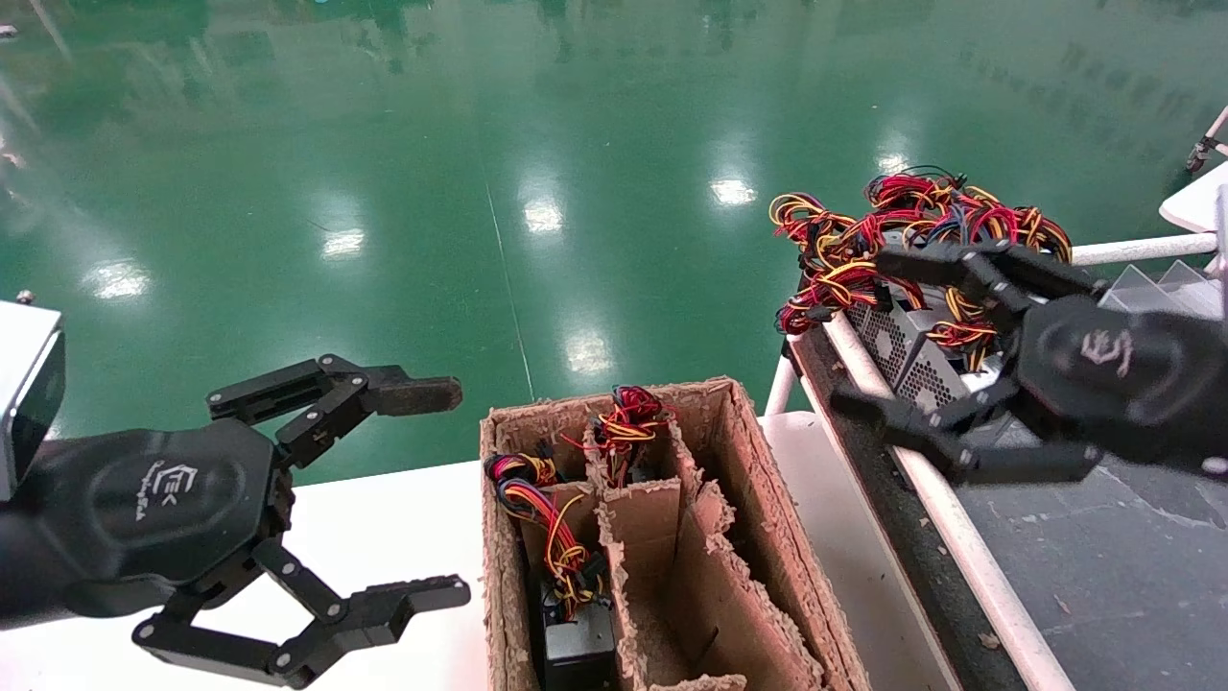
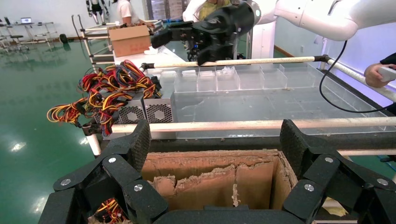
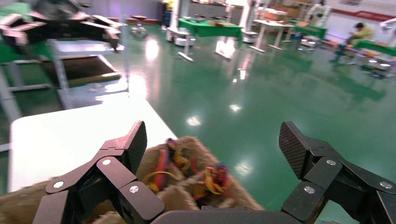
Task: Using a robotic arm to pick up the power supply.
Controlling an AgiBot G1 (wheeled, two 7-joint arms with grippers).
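Observation:
The power supply (image 1: 900, 347) is a silver-grey box with a honeycomb grille, lying at the far end of the right-hand bench under a tangle of red, yellow and blue wires (image 1: 911, 226). The left wrist view shows two such grilled boxes (image 2: 145, 111) side by side. The robotic arm's right gripper (image 1: 868, 331), black with a white logo on its palm, hangs open in the air by the supply and touches nothing; it shows again in the distance (image 2: 205, 32). The right wrist view has its open fingers (image 3: 134, 144) over the cardboard box, with the supply out of view.
A frayed cardboard box (image 1: 739, 480) with dividers stands on the white table (image 1: 384, 537). It holds a black-cased unit (image 1: 576, 655) with red-yellow wires. My left gripper (image 1: 432, 494) waits open to its left. White rails (image 1: 935, 499) edge the bench, and clear bins (image 2: 219, 79) line its back.

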